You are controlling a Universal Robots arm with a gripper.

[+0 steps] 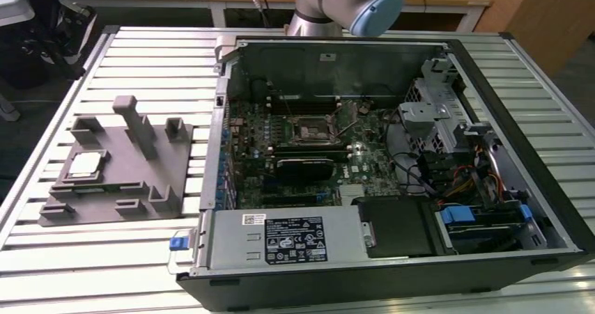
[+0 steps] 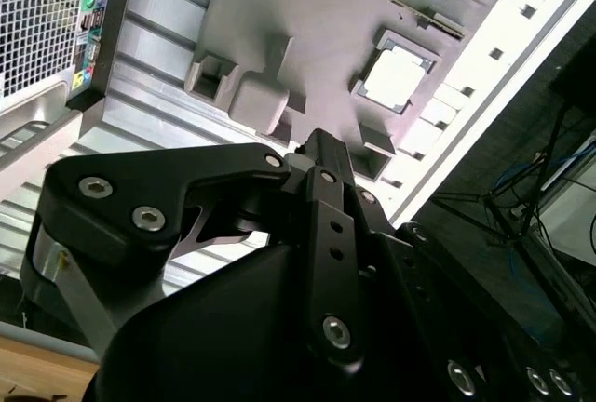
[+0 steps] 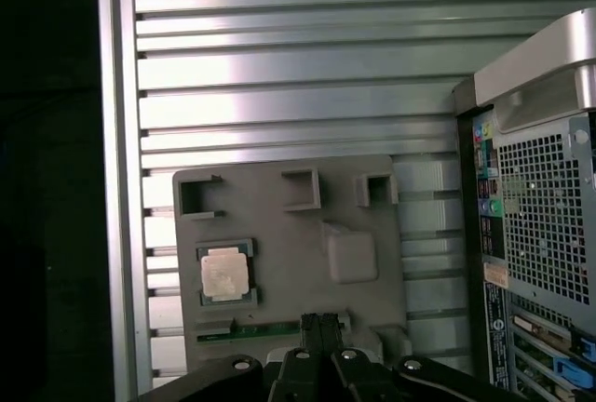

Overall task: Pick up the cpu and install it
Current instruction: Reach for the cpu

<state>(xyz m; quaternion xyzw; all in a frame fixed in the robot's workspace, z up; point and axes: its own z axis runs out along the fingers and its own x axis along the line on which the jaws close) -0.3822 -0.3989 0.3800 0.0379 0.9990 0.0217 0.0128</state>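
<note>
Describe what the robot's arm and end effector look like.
In the exterior view, the arm is a silvery-grey metal tube with a rounded pale blue joint cap. In both wrist views, the end effector is matte black. It is built from angular linkage plates dotted with silver bolt heads and narrows to a slim tip.

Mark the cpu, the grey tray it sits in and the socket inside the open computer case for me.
cpu [image 3: 225, 274]: first wrist view, centre of its silvery top.
grey tray [image 3: 279, 244]: first wrist view, bare flat surface beside the cpu.
socket [image 1: 311, 127]: exterior view, middle of its black square frame.
</note>
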